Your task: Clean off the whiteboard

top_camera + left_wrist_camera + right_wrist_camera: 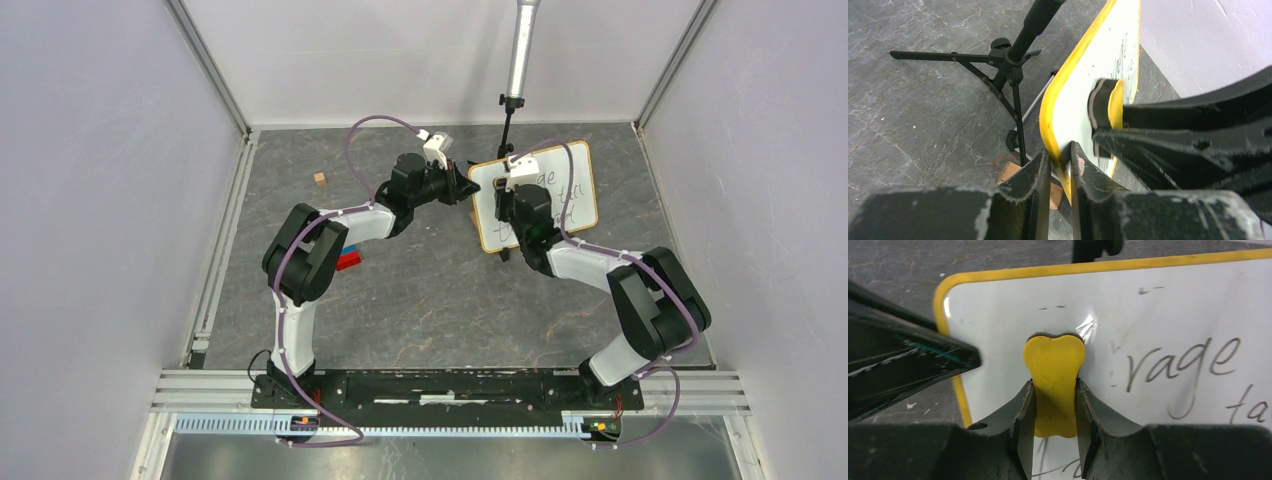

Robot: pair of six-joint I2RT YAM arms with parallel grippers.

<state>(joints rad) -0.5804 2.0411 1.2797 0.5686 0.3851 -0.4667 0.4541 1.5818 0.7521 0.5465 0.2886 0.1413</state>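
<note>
The whiteboard [585, 195] stands tilted at the back right, its frame yellow in the wrist views, with dark handwriting on its right part [1183, 365]. My left gripper [470, 185] is shut on the board's left edge [1060, 165], one finger on each side of the frame. My right gripper [1055, 405] is shut on a yellow eraser [1054, 365] with a dark felt face, pressed against the board's upper left area. The eraser also shows edge-on in the left wrist view [1108, 102]. The board around the eraser is white with faint marks.
A black tripod stand [1008, 60] with a grey pole [522, 50] stands just behind the board. A small wooden block [320, 178] lies at the back left, and red and blue blocks [350, 258] lie under the left arm. Another wooden block [1008, 172] sits by the board's foot.
</note>
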